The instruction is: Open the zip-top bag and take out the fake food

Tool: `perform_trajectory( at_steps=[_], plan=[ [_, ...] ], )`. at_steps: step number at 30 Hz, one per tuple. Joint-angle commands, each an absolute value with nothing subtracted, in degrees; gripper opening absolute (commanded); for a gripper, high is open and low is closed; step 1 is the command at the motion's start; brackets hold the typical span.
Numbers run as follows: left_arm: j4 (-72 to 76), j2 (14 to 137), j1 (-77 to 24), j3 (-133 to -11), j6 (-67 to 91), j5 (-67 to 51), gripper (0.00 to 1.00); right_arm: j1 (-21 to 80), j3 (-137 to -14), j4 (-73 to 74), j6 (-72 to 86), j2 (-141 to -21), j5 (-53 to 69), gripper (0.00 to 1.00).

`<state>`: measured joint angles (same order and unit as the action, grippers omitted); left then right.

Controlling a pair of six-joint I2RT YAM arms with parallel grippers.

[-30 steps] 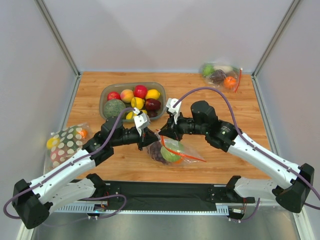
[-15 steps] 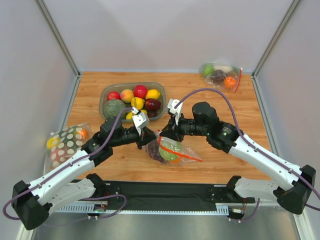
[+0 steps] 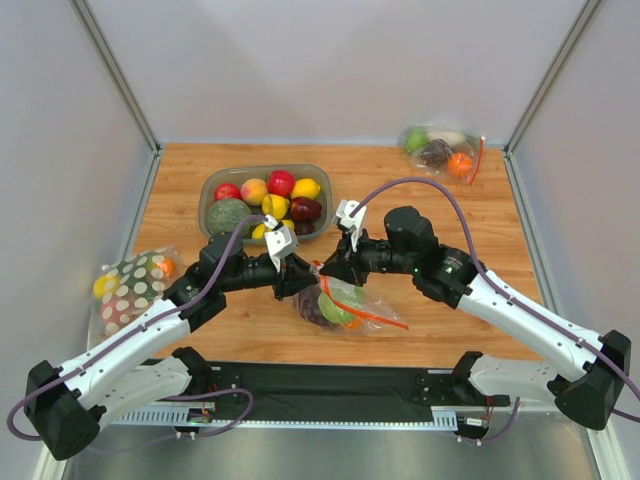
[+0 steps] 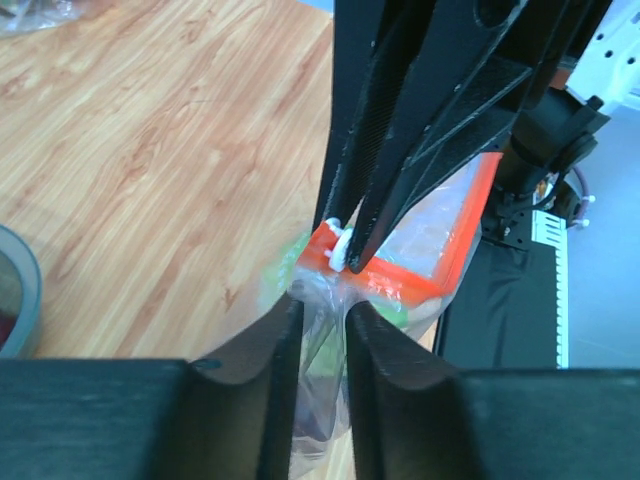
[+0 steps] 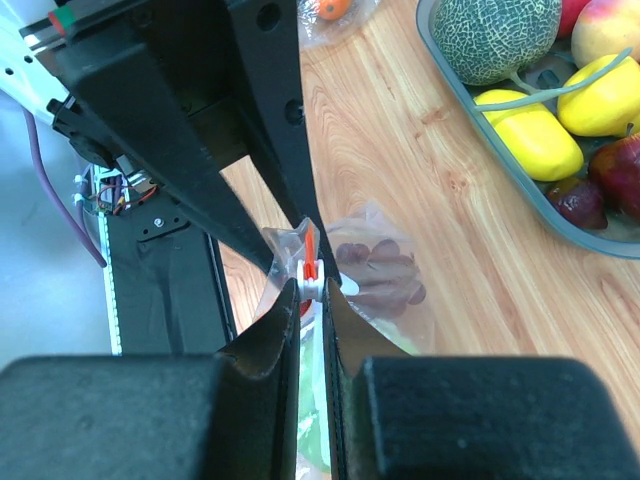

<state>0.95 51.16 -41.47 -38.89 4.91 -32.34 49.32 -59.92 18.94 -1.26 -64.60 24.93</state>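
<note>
zip-top bag shifted, only right jaws pinching it, fruit bowl behind

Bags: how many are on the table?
3. A clear zip-top bag in the middle near the front, a second clear bag of food in the far right corner, and a polka-dot bag at the left edge.

Two clear bags: zip-top bag, second clear bag. One polka-dot bag. One fruit tray. Two end effectors: left end effector, right end effector.
</note>
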Motion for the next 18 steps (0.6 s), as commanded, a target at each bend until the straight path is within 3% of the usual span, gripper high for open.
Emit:
perform_trajectory(
  at_steps=[1, 4, 10, 12, 13, 16, 18],
  plan=[
    [6.24, 50.98, -41.31, -40.78, 4.48, -36.82, 0.32, 49.48, -60.38, 16.88, -0.70, -64.51, 24.70, 0.00],
    [6.15, 51.59, -41.31, -41.04, 4.57, -38.23, 0.38, 49.48, -60.91, 16.96, -0.79, -64.95, 25.05, 0.00],
    [6.68, 52.91, -41.31, -41.22, 4.74, -40.07, 0.39, 49.57, -61.61, 17.14, -1.05, -65.04, 25.49, 0.00],
    [7.73, 53.43, -41.31, -41.13, 5.10, -41.30, 0.34, 49.48, -61.79, 17.23, -1.32, -65.04, 25.75, 0.00],
    [8.08, 53.61, -41.31, -41.22, 5.36, -41.74, 0.22, 49.48, -61.79, 17.31, -1.32, -65.13, 26.01, 0.00],
    [10.02, 53.96, -41.31, -40.78, 6.06, -43.59, 0.05, 49.39, -61.87, 17.40, -1.49, -65.48, 26.45, 0.00],
    [10.90, 53.88, -41.31, -40.43, 6.59, -44.29, 0.00, 49.31, -62.05, 18.10, -1.67, -65.74, 26.89, 0.00]
  ],
)
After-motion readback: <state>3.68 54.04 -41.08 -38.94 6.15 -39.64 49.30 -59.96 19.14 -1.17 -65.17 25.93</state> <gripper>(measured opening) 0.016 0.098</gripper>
